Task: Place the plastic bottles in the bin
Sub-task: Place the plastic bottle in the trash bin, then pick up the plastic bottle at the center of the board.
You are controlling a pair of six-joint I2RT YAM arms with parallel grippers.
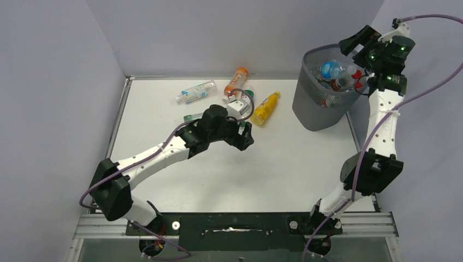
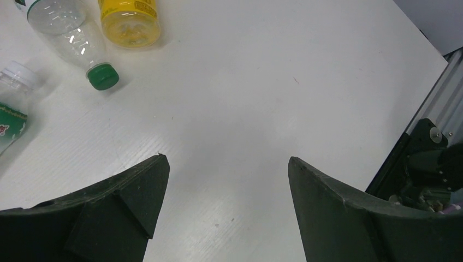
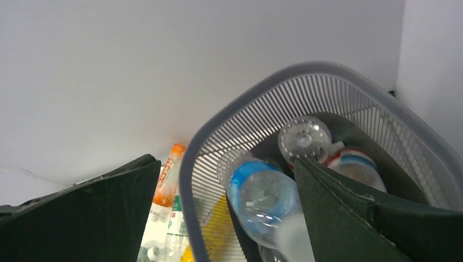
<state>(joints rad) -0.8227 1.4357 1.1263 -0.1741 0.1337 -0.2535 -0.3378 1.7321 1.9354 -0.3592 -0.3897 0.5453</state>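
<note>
Quick notes for you, operator. You had the R gripper (image 1: 355, 46) up over the far-right rim of the bin (image 1: 316, 106), which stood at the far-right corner of the table (image 1: 273, 174). Its fingers were spread wide, w/ nothing pinched betw. them. In the R wrist view one finger showed left of the rim and the other lay across the bin's inside.

Several plastic bottles were already in the bin. A blue-label bottle (image 3: 262, 199) lay on top, w/ the ribbed base of a clear bottle (image 3: 304, 139) just beyond it. A red-and-blue-label bottle (image 3: 355, 164) was against the right wall. There was also a blurred clear shape at the bottom edge of that view; couldn't tell what it was.

Your L gripper (image 2: 228, 159) hung over bare table near the centre, fingers also spread and nothing betw. them.

The rest of the bottles lay loose on the table's far-centre part, well apart from the bin:
- an orange bottle (image 1: 236, 81) nearest the back wall
- a clear blue-label one (image 1: 195, 91) to its left
- a yellow bottle (image 1: 266, 108) just beyond the L gripper
- a green-cap bottle (image 2: 73, 41) lying next to the yellow one
- a green-and-red-label bottle (image 2: 11, 109) cut off at the left edge of the L wrist view

In the top view, the green-and-red-label one sat partly behind the L wrist.
</note>
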